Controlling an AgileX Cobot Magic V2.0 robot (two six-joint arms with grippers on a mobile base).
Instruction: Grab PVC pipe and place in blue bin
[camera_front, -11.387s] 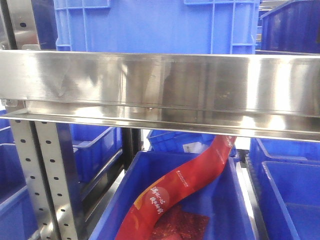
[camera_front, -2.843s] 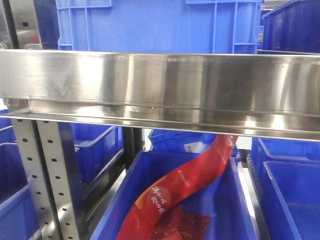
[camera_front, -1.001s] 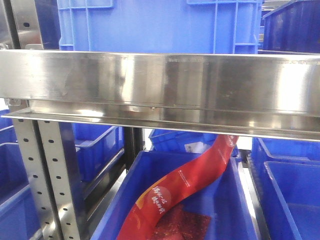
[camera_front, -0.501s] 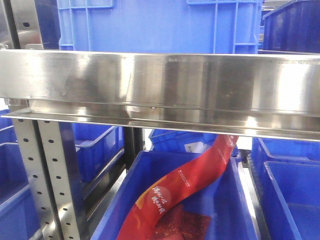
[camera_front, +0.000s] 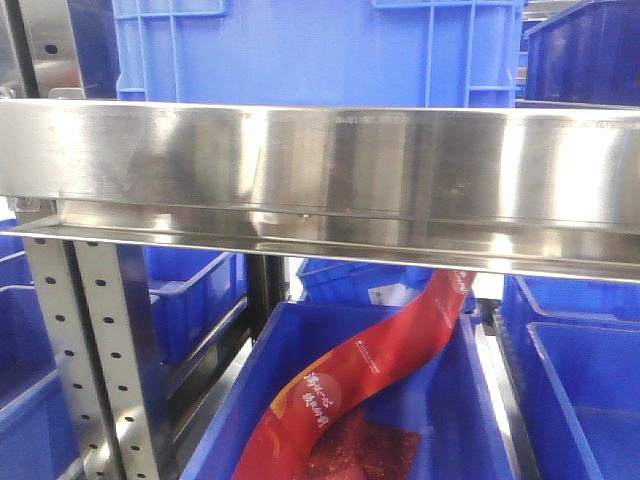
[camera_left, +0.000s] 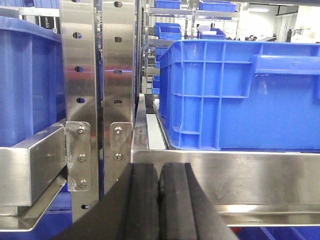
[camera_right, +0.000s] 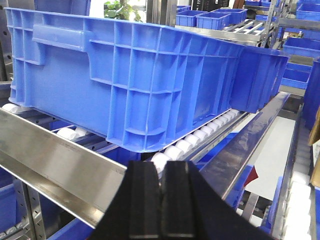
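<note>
No PVC pipe shows in any view. A large blue bin (camera_front: 320, 50) stands on the upper shelf behind a steel rail (camera_front: 320, 160); it also fills the left wrist view as the blue bin (camera_left: 240, 95) and the right wrist view as the blue bin (camera_right: 125, 75) resting on white rollers (camera_right: 200, 135). My left gripper (camera_left: 159, 172) is shut with nothing between its black pads, just in front of the steel rail (camera_left: 230, 175). My right gripper (camera_right: 163, 172) is shut and empty too, hovering before the rail (camera_right: 60, 155) below the bin's corner. Neither gripper appears in the front view.
Below the shelf a lower blue bin (camera_front: 460, 400) holds a long red package (camera_front: 350, 385). More blue bins (camera_front: 580, 380) sit to the right and left. Perforated steel uprights (camera_front: 95, 360) (camera_left: 95, 85) stand at the left. Further racks with blue bins (camera_right: 220, 17) lie behind.
Almost nothing differs; the front view shifted very slightly over the earlier frames, and the shelf, bins and red package stay in place.
</note>
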